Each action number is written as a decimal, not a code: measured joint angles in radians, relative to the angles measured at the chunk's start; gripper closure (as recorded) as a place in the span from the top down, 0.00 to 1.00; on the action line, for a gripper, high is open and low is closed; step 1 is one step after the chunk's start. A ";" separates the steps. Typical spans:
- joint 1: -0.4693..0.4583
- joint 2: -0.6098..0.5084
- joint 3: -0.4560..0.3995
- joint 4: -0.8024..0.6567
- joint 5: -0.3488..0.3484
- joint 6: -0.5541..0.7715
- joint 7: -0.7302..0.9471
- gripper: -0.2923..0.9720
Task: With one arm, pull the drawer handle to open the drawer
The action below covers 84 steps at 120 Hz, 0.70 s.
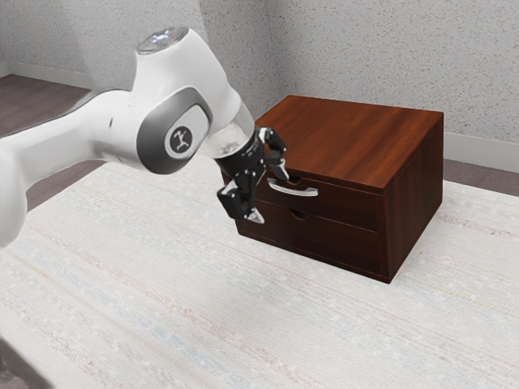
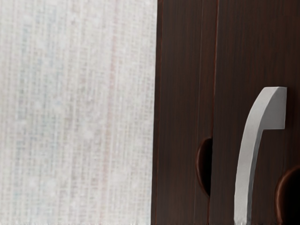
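Pale table top (image 1: 203, 316) lies closest, wide and flat. On it, toward the exterior view's right, sits a dark brown wooden box (image 1: 357, 138) with two drawers in its front. The top drawer (image 1: 340, 198) has a silver handle (image 1: 293, 191). The handle is a thin curved bar. Its long side runs sideways along the drawer front, flat like the table, and it bows out from the wood. The top drawer's front sits even with the bottom drawer (image 1: 324, 235) below it, so it looks pushed in. The bottom drawer has a small round dip (image 1: 297, 214) at its top edge.

A big white arm (image 1: 122, 138) comes in from the exterior view's left. Its black gripper (image 1: 269, 194) is right at the handle's near end. The fingers are spread apart, one above the bar and one lower. I cannot tell if they touch it.

From the wrist, the handle (image 2: 255, 154) shows up close against the dark wood, next to the pale table (image 2: 75, 112). A grey wall (image 1: 389, 49) stands behind the box.
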 joint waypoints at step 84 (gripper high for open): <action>0.016 0.059 -0.001 0.056 0.000 0.006 0.079 0.60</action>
